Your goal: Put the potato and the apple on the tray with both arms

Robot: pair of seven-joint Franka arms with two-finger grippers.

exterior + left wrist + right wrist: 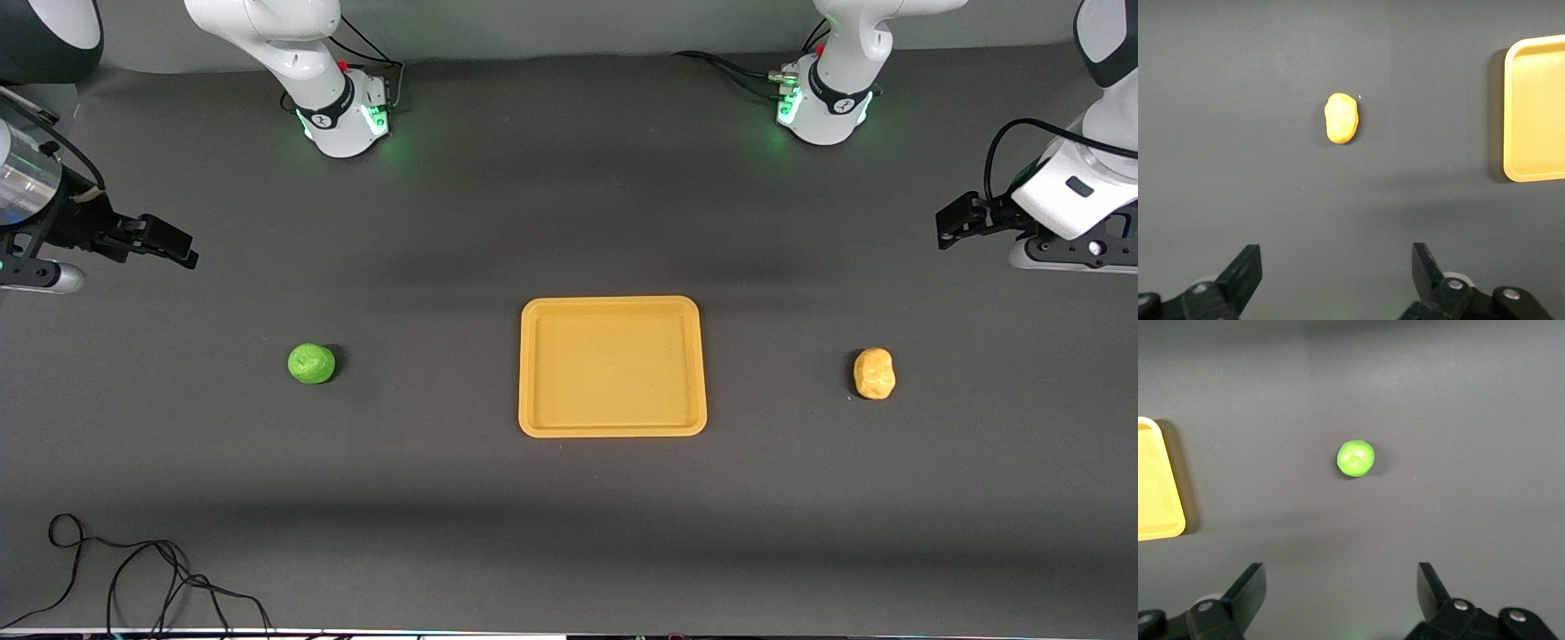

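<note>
The yellow-orange tray [613,366] lies empty in the middle of the table. The green apple [311,364] sits on the table beside it toward the right arm's end and shows in the right wrist view [1355,459]. The lumpy potato [875,373] sits toward the left arm's end and shows in the left wrist view [1341,117]. My right gripper [178,247] is open and empty, raised over the table's right-arm end [1341,577]. My left gripper [949,222] is open and empty, raised over the left-arm end [1336,257].
The arm bases [347,116] [822,107] stand along the table's edge farthest from the front camera. A loose black cable [133,569] lies at the nearest edge toward the right arm's end. A tray corner shows in each wrist view [1538,110] [1155,487].
</note>
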